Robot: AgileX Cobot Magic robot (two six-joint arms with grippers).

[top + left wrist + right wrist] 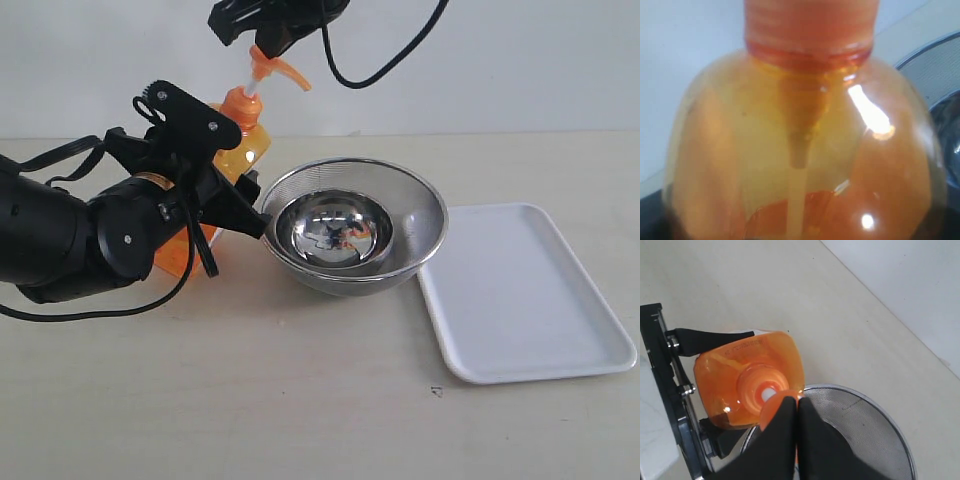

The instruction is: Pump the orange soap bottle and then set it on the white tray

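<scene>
Clamping the orange soap bottle (250, 148) at a tilt is the left gripper (250, 178). The right gripper (796, 402), fingers together, tops its pump (272, 66), the white tray (530, 300) at three o'clock.

The orange soap bottle (252, 148) leans to the right in the left gripper, over the left part of the worktop (300, 400). It is translucent with liquid inside, and its orange pump head (275, 68) is raised on a white stem, spout pointing right. The white tray (530, 300) lies flat on the right, well apart from the bottle, rectangular with rounded corners and a low rim.
</scene>
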